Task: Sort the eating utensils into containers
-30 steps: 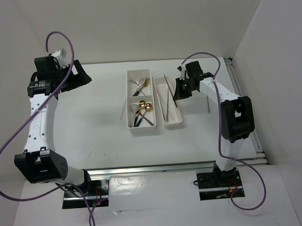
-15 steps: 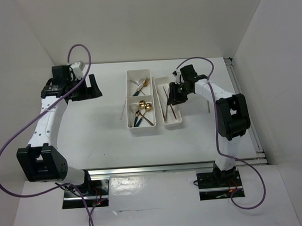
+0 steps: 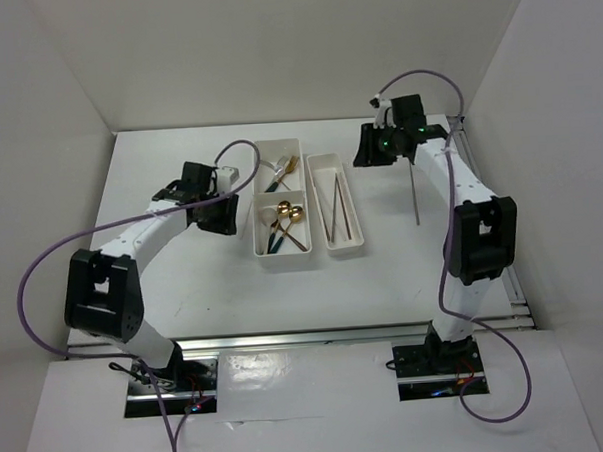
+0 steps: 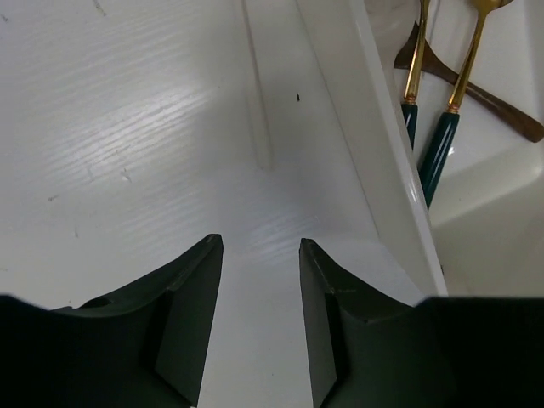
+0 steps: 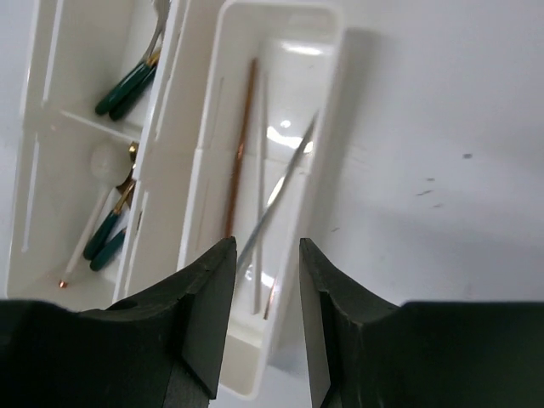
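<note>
Your left gripper sits low over the table at the 9 o'clock side of the wide tray. Its jaws are partly apart and hold nothing. In the left wrist view a white chopstick lies flat on the table at 12 o'clock from the fingertips, running alongside the tray wall.

In the wide tray, the 12 o'clock compartment holds the forks. The 6 o'clock compartment holds the gold spoons, with green handles and a brown wooden piece.

The narrow tray lies just beside it at 3 o'clock. Inside are a brown chopstick, a pale one and a silver chopstick lying crossed.

Your right gripper hangs above the table at about 1 o'clock from the narrow tray. Its jaws are partly apart and empty. A lone grey chopstick lies on the table at 3 o'clock from that tray, well apart.
</note>
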{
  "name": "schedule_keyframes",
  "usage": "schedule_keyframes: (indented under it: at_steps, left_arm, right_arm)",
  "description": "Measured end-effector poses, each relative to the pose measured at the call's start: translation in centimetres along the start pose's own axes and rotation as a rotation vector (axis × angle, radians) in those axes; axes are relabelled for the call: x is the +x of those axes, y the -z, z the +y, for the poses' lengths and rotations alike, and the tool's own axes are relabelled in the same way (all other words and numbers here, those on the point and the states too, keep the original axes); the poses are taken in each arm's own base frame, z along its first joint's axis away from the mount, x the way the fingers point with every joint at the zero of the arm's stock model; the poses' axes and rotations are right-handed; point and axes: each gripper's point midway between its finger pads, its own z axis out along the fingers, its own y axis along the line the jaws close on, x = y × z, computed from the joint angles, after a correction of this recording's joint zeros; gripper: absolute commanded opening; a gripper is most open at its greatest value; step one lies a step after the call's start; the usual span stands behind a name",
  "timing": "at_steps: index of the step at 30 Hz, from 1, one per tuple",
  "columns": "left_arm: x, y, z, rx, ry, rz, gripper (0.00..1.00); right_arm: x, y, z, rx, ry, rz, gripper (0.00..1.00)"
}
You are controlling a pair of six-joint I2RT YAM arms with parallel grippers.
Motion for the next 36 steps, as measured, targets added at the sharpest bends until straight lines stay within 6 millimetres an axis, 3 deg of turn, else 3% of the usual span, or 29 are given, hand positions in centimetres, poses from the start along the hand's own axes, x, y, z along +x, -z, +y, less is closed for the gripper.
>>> schedule_keyframes:
  at_steps: [5,12,22,36]
  left_arm:
    - [0.2,-3.4,-0.2,-0.017,-0.032,0.032,0.55]
    - [-1.2,-7.2,-0.8,-0.055,-0.064,0.049,0.57]
    - [-3.3,-8.8,-1.2,-0.085,-0.066,0.021,0.51]
    - [-2.4,-10.6,0.3,-0.131,-0.027,0.055,0.42]
  right_arm:
    - [-2.5,4.1,-3.5,0.074,-0.019,-0.096,0.43]
    - [-2.9,7.1,-3.2,0.094,0.004,-0.143,0.43]
    - [-1.2,7.4,-4.9,0.123,-0.031,-0.114,0.42]
    - [-1.2,7.6,-5.1,0.127,-0.035,-0.117,0.42]
